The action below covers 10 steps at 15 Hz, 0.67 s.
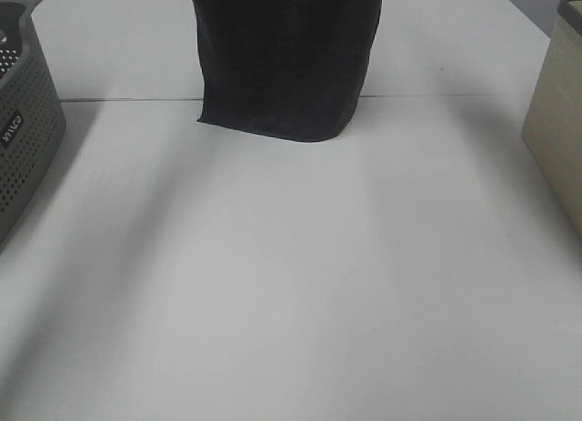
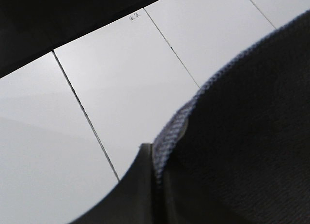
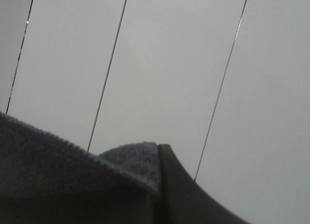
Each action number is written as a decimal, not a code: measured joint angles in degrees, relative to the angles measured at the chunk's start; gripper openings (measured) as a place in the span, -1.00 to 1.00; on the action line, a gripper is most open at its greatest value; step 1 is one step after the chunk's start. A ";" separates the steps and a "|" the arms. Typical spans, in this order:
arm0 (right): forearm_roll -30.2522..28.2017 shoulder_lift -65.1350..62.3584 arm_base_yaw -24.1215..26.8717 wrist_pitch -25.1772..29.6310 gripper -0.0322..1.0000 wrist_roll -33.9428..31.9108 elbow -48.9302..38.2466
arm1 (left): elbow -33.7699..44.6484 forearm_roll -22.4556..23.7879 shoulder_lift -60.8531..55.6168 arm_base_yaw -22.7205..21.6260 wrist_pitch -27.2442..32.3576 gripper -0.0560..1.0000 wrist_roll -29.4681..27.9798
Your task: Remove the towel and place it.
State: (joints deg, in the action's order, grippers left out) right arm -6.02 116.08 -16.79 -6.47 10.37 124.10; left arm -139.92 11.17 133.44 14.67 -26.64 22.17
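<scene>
The towel point(image 1: 286, 57), dark charcoal terry cloth, hangs down from above the top of the exterior high view. Its lower hemmed edge hangs above the white table point(image 1: 291, 275) at the far middle. Neither gripper shows in that view; both are above its top edge. In the left wrist view my left gripper point(image 2: 155, 163) is shut on the towel's stitched hem point(image 2: 172, 132), and the towel point(image 2: 252, 137) fills the space beside it. My right gripper point(image 3: 157, 180) is likewise shut on a towel point(image 3: 63, 166) edge, with a dark finger point(image 3: 181, 195) pressed against the cloth.
A grey perforated basket point(image 1: 23, 139) stands at the table's left edge. A beige bin point(image 1: 556, 139) stands at the right edge. A thin seam point(image 1: 136, 100) crosses the table just behind the towel's lower edge.
</scene>
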 joint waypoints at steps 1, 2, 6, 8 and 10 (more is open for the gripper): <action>0.00 0.00 0.00 0.00 -0.92 -0.11 0.00 | 0.00 0.06 0.00 0.00 0.00 -0.89 0.00; 0.00 0.00 0.00 0.17 -0.92 -0.11 0.00 | 0.00 0.11 0.00 0.00 0.00 -0.89 0.00; 0.06 0.00 0.00 3.21 -0.92 -0.11 0.00 | 0.00 0.80 0.00 0.00 1.78 -0.89 -0.97; 1.32 -0.23 0.00 6.93 -0.92 -0.11 0.00 | 0.00 3.15 -0.74 0.00 8.94 -0.89 -4.87; 3.32 -1.26 0.00 11.69 -0.92 -0.11 0.00 | 0.00 4.01 -2.01 0.29 17.19 -0.89 -8.25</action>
State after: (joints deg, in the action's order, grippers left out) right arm -2.69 114.82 -16.79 5.21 10.26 124.10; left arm -139.92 15.18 131.44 14.95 -9.45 13.92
